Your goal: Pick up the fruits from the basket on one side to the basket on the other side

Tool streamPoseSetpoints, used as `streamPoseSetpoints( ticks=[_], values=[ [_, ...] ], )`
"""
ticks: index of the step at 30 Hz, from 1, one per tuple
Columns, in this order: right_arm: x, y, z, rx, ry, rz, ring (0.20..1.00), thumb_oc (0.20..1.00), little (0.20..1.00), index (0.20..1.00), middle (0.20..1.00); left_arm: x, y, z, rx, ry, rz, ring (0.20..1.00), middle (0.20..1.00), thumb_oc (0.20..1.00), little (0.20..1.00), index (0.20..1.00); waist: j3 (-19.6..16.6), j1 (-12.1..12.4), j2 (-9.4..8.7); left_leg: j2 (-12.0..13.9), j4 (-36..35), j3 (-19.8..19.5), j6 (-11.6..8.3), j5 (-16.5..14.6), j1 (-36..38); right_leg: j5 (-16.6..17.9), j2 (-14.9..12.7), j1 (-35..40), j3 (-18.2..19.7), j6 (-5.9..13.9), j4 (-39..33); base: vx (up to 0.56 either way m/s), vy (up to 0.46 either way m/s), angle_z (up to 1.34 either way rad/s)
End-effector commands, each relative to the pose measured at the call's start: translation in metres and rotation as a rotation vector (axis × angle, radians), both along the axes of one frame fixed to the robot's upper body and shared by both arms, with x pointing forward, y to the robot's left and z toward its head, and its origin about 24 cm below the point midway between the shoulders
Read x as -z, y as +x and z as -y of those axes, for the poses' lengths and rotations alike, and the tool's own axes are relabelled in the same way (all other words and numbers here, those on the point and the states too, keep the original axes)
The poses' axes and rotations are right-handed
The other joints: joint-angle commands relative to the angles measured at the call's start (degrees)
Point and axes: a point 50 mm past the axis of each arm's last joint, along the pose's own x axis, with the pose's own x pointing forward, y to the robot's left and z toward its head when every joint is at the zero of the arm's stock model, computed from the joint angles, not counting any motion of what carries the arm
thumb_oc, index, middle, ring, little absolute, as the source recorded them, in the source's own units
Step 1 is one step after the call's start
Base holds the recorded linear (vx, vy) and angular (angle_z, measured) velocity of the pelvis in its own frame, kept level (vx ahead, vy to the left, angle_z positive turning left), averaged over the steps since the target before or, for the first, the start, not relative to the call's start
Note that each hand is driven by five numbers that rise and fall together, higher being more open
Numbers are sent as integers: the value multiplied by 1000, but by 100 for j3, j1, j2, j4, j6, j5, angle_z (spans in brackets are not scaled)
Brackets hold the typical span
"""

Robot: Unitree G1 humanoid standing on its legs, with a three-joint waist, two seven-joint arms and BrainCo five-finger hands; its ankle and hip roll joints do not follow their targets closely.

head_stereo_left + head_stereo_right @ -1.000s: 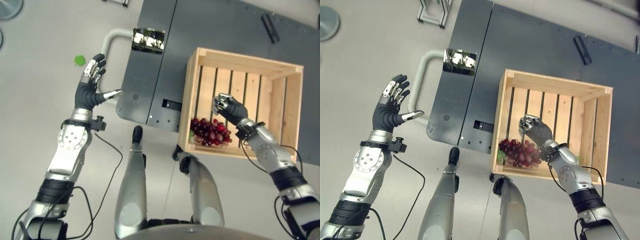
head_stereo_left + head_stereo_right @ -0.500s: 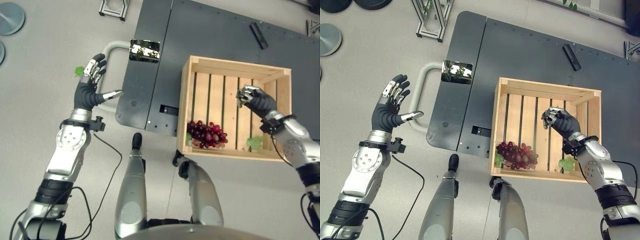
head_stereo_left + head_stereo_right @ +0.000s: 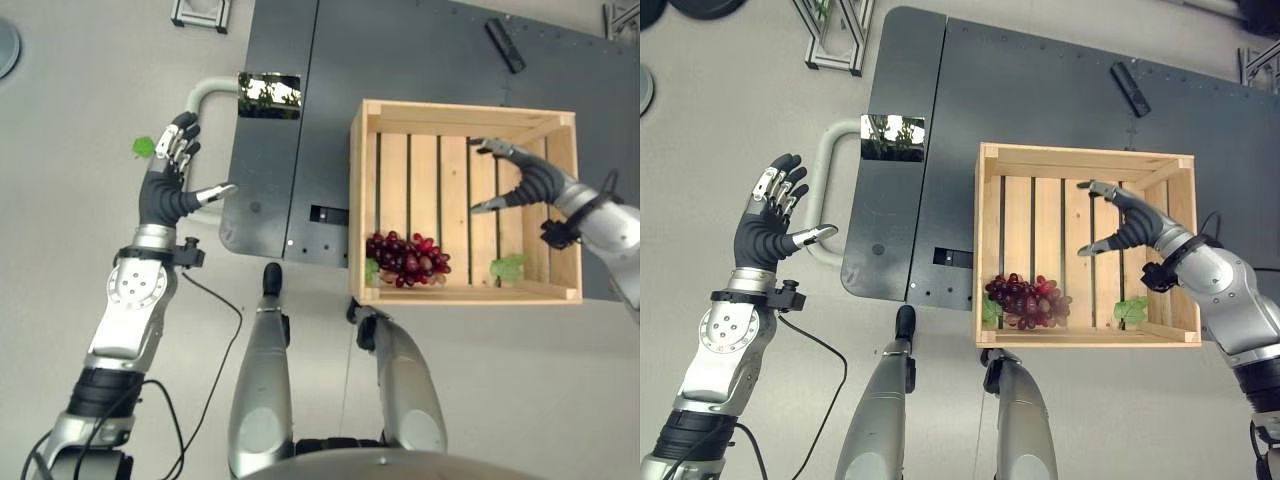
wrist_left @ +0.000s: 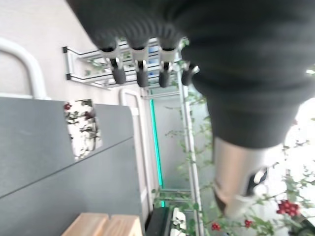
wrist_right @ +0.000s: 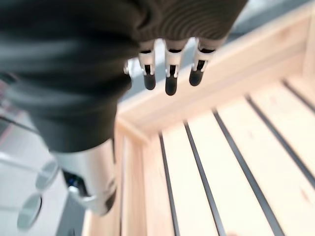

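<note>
Red grapes (image 3: 406,259) and a green leaf (image 3: 508,267) lying along the near wall of the wooden crate (image 3: 460,113), right hand (image 3: 528,180) spread open above its slats, left hand (image 3: 168,183) open over the floor

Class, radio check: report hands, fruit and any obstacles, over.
Left hand open, raised beside the cart. Right hand open over the crate, empty. Red grapes and a green piece inside. Nothing blocking.

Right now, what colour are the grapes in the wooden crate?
Dark red, almost purple; the grapes show best in the left eye view.
</note>
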Motion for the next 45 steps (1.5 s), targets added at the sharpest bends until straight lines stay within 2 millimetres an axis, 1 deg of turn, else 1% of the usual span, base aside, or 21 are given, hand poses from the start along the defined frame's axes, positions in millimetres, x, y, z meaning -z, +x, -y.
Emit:
streamPoseSetpoints(
  ticks=[1, 2, 4, 5, 6, 7, 8, 9, 12, 14, 16, 20, 27, 36, 40, 45],
  values=[
    [-15, 2, -12, -59, -73, 30, 1000, 1000, 1000, 1000, 1000, -22, -13, 4, 9, 14, 136, 1000, 1000, 1000, 1000, 1000, -141, -98, 1, -231, 320, 4, 200, -146, -324, -225, -215, -66, -3, 523, 69, 24, -3, -8],
    [-14, 2, -15, -77, -97, 13, 1000, 1000, 1000, 1000, 1000, -25, -13, 3, 2, 22, 146, 1000, 1000, 1000, 1000, 1000, -141, -100, -23, -215, 406, 4, 195, -161, -515, -240, -192, -256, 21, 512, 129, 6, 1, -9],
    [-14, 2, -16, -77, -97, 14, 1000, 1000, 1000, 1000, 1000, -25, -13, 3, 2, 22, 148, 1000, 1000, 1000, 1000, 1000, -141, -100, -25, -214, 430, 6, 195, -168, -542, -246, -193, -284, 26, 510, 152, -2, -8, -10],
    [-12, 2, -17, -85, -108, -2, 1000, 1000, 1000, 1000, 1000, -31, -12, 4, -2, 41, 170, 1000, 1000, 1000, 1000, 1000, -141, -113, -30, -211, 500, 3, 191, -178, -742, -262, -198, -471, 21, 508, 224, -3, -12, -9],
    [-12, 2, -17, -85, -108, 0, 1000, 1000, 1000, 1000, 1000, -32, -12, 3, -3, 42, 172, 1000, 1000, 1000, 1000, 1000, -141, -116, -31, -213, 525, 0, 191, -183, -774, -269, -201, -501, 22, 507, 248, 3, -26, -7],
    [-9, 2, -21, -103, -122, -25, 1000, 1000, 1000, 1000, 1000, -37, -10, 4, -8, 59, 189, 1000, 1000, 1000, 1000, 1000, -141, -125, -29, -208, 563, -9, 188, -208, -930, -311, -193, -649, 9, 508, 326, 0, 0, 0],
    [-10, 2, -21, -102, -122, -20, 1000, 1000, 1000, 1000, 1000, -39, -10, 4, -8, 60, 194, 1000, 1000, 1000, 1000, 1000, -141, -131, -29, -214, 554, -14, 192, -163, -980, -274, -197, -696, 5, 502, 317, 0, 0, 0],
    [-7, 3, -24, -115, -138, -40, 1000, 1000, 1000, 1000, 1000, -44, -9, 6, -5, 72, 215, 1000, 1000, 1000, 1000, 1000, -141, -131, -28, -224, 596, -41, 191, -185, -1159, -317, -204, -862, -17, 496, 386, 0, 0, 0],
    [-1, 3, -28, -133, -160, -71, 1000, 1000, 1000, 1000, 1000, -54, -7, 9, -3, 95, 250, 1000, 1000, 1000, 1000, 1000, -141, -133, -25, -249, 595, -77, 189, -144, -1409, -300, -212, -1095, -55, 494, 397, 0, 0, 0],
    [-2, 4, -29, -140, -166, -74, 1000, 1000, 1000, 1000, 1000, -56, -6, 11, 1, 97, 257, 1000, 1000, 1000, 1000, 1000, -141, -138, -19, -257, 592, -81, 189, -130, -1492, -288, -215, -1168, -68, 497, 393, -8, -12, 4],
    [-1, 1, -33, -165, -181, -91, 1000, 1000, 1000, 1000, 1000, -63, -7, 10, -8, 116, 282, 1000, 1000, 1000, 1000, 1000, -141, -161, -11, -274, 647, -106, 191, -110, -1712, -254, -230, -1395, -67, 494, 447, 0, 1, 3],
    [0, 1, -35, -175, -192, -108, 1000, 1000, 1000, 1000, 1000, -66, -6, 13, -9, 120, 299, 1000, 1000, 1000, 1000, 1000, -141, -166, -9, -298, 734, -114, 212, -130, -1937, -217, -231, -1615, -46, 489, 486, -7, 10, 3],
    [-1, -3, -38, -204, -217, -131, 1000, 1000, 1000, 1000, 1000, -67, -7, 13, -12, 120, 304, 1000, 1000, 1000, 1000, 1000, -141, -208, -18, -313, 705, -114, 228, -137, -2044, -169, -232, -1752, 2, 491, 449, 0, 0, 0],
    [0, -2, -39, -200, -278, -145, 1000, 1000, 1000, 1000, 1000, -63, -6, 16, -1, 116, 287, 1000, 1000, 1000, 1000, 1000, -141, -235, -19, -326, 725, -95, 236, -139, -2204, -142, -223, -1912, 38, 488, 441, 0, 1, 0],
    [7, -1, -37, -185, -279, -163, 1000, 1000, 1000, 1000, 1000, -61, -6, 18, 4, 105, 278, 1000, 1000, 1000, 1000, 1000, -141, -228, 15, -346, 750, -101, 246, -130, -2330, -128, -228, -2028, 37, 480, 450, 0, 0, 0],
    [15, -3, -39, -194, -300, -192, 1000, 1000, 1000, 1000, 1000, -59, -6, 19, 8, 110, 266, 1000, 1000, 1000, 1000, 1000, -141, -240, 28, -362, 690, -92, 259, -96, -2387, -28, -235, -2087, 59, 494, 331, 0, 0, 0]
  ],
)
